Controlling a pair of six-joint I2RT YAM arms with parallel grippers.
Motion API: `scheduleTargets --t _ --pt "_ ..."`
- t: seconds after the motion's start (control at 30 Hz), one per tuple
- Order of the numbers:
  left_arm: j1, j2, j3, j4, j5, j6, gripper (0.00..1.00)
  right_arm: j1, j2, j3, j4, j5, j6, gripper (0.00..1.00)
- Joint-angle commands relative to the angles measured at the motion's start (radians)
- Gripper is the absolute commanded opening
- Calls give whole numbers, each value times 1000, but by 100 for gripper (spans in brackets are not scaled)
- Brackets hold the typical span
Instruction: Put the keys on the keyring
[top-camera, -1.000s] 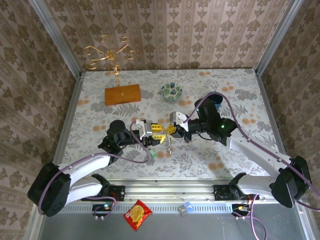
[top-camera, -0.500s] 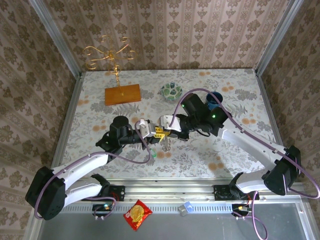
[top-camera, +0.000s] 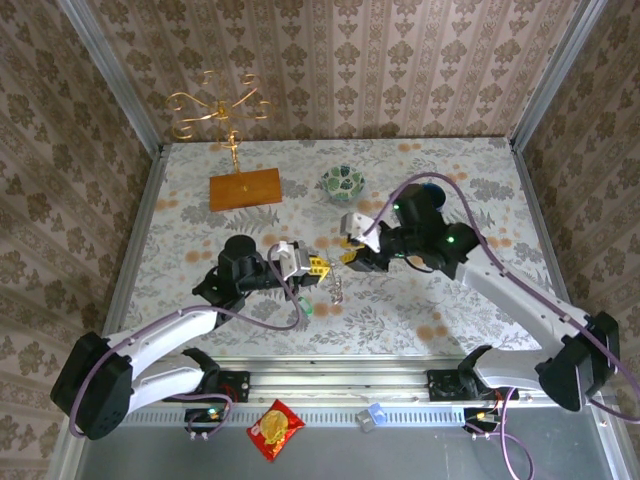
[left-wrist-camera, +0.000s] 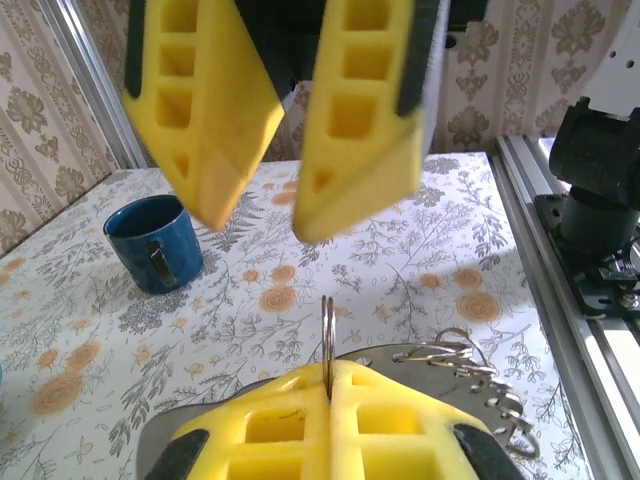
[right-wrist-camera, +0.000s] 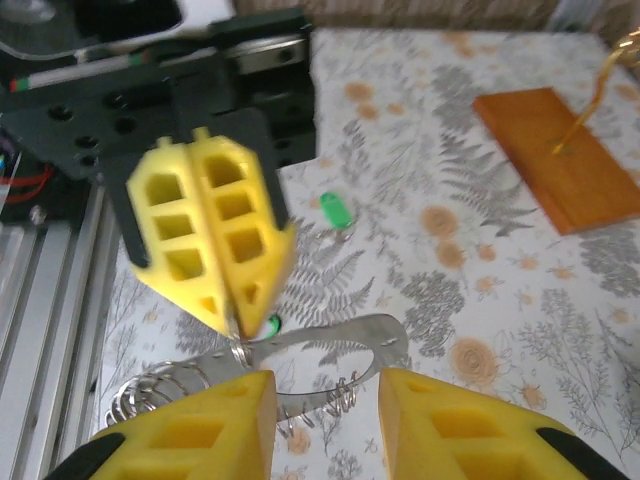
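Observation:
My left gripper (top-camera: 318, 267) is shut on the keyring (left-wrist-camera: 326, 330), a thin metal ring standing edge-on between its yellow pads (left-wrist-camera: 290, 400). A flat silver oval loop (right-wrist-camera: 386, 334) and wire coils (left-wrist-camera: 482, 366) hang from the ring (top-camera: 338, 290). My right gripper (top-camera: 351, 256) hovers just right of it, open and holding nothing (right-wrist-camera: 328, 388). In the right wrist view the left gripper (right-wrist-camera: 240, 322) pinches the ring (right-wrist-camera: 238, 352) just above my right fingers. One green-headed key (right-wrist-camera: 335, 210) lies on the table (top-camera: 310, 310). A second green bit (right-wrist-camera: 268, 325) peeks out behind the left fingertips.
A blue mug (left-wrist-camera: 155, 240) stands behind the right arm (top-camera: 430, 195). The patterned green bowl (top-camera: 341, 180), the wooden base (top-camera: 245, 188) and the gold wire stand (top-camera: 215, 105) are at the back. A snack packet (top-camera: 275, 428) lies in front of the rail.
The right gripper closed in on the left gripper half a second ago and has since drawn back to the right, open. The left gripper has just shut on the keyring.

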Motion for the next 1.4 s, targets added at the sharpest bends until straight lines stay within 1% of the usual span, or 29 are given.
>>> scheduleTargets --t 0.0,0.23,0.5,0.53,0.6,0.67,0.7,0.73,0.77,0.8,0.83,0.9,0.97,1.07,1.13,1.23,1.37 --pt "6 -10 -30 170 11 -68 0 -1 -42 -93 236 -133 138 33" --pt "7 6 -61 275 15 -117 0 8 -32 -186 351 -153 214 32" --pt "8 22 -69 324 29 -143 0 27 10 -183 409 -181 241 27" --pt "8 25 -71 334 31 -148 0 28 16 -180 410 -186 241 25" --pt "8 33 -72 349 35 -156 0 32 25 -172 413 -195 241 18" --pt "9 35 -74 356 34 -159 0 33 27 -167 411 -202 240 3" --pt "9 33 -75 355 28 -160 0 33 25 -163 399 -202 231 0" --pt "10 29 -77 350 16 -158 3 33 20 -153 379 -199 216 0" --pt "11 22 -80 343 0 -155 16 33 16 -143 350 -192 192 0" --pt "14 13 -81 330 -12 -150 24 33 12 -129 312 -181 169 0" --pt "15 -1 -81 303 -25 -135 27 33 9 -109 259 -167 135 0" --pt "14 -29 -56 191 -41 -82 27 39 11 -63 140 -120 55 0" --pt "12 -53 -16 28 -47 -12 27 56 30 6 -20 -46 -50 0" --pt "4 -62 35 -112 -51 57 26 88 76 103 -214 70 -162 0" --pt "0 -57 57 -155 -49 80 26 108 102 149 -288 127 -205 0" --pt "-3 -46 74 -158 -40 85 24 139 133 205 -351 187 -248 0" --pt "-5 -25 93 -161 -26 89 21 168 158 255 -367 202 -261 0"
